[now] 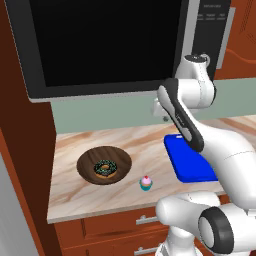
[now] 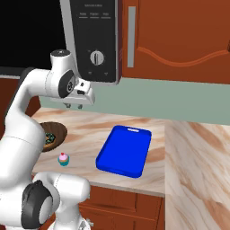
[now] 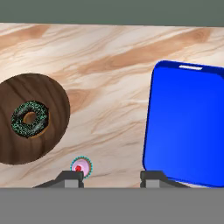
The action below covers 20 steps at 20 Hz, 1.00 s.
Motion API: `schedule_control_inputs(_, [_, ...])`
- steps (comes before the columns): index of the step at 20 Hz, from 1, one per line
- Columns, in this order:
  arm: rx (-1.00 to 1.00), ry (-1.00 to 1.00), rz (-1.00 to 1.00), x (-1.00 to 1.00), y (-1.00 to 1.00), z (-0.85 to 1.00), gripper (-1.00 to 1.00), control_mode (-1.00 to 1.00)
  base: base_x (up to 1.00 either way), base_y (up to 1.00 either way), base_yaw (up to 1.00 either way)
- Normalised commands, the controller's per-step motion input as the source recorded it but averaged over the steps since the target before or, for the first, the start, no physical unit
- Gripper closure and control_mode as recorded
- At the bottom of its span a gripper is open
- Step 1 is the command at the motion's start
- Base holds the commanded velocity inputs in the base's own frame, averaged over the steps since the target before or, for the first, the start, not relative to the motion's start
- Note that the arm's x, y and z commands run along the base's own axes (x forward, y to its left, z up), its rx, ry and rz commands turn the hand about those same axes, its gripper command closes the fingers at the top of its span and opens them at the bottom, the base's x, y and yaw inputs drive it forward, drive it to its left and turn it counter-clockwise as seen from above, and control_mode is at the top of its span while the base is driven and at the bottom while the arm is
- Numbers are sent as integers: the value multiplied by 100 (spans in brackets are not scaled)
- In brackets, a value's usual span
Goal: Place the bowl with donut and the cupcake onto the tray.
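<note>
On the left sits one bowl [image 1: 104, 166]. It is round, wide and shallow, made of dark brown wood with wavy grain lines. Inside it lies one donut [image 1: 105, 168], a small ring with dark icing and tiny green sprinkles, and a tan hole edge. The donut rests a little off the middle of the bowl.

Next comes one cupcake [image 1: 146, 183]. It is tiny, with a teal paper cup, soft pink frosting and a red dot on top. It stands alone near the front edge of the counter [image 1: 100, 197], close to the bowl but not touching it, between the bowl and the tray.

On the right lies one tray [image 2: 124, 150]. It is flat, shiny bright blue, a long shape with round corners, a low rim and a small slot at its far end. Nothing is on it.

The counter is smooth stone with tan and cream swirls. Below it are red-brown wooden drawers [image 1: 115, 223] with silver handles.

The claw [image 3: 112, 178] hangs up high over the counter. Its two dark tips stand partly apart, with nothing between them. From the hand camera the cupcake shows just by one tip.
</note>
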Motion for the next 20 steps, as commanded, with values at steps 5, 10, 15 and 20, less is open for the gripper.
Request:
schedule_control_inputs(5, [0,0,0,-11,6,-15,-100,-100,0,0,0])
schedule_control_inputs(10, [1,0,0,-16,20,-37,-100,-100,0,0,0])
schedule_control_inputs(15, [7,0,0,-8,19,-53,-100,-100,0,0,0])
schedule_control_inputs(20, [13,-3,0,-1,18,-67,-100,-100,0,0,0])
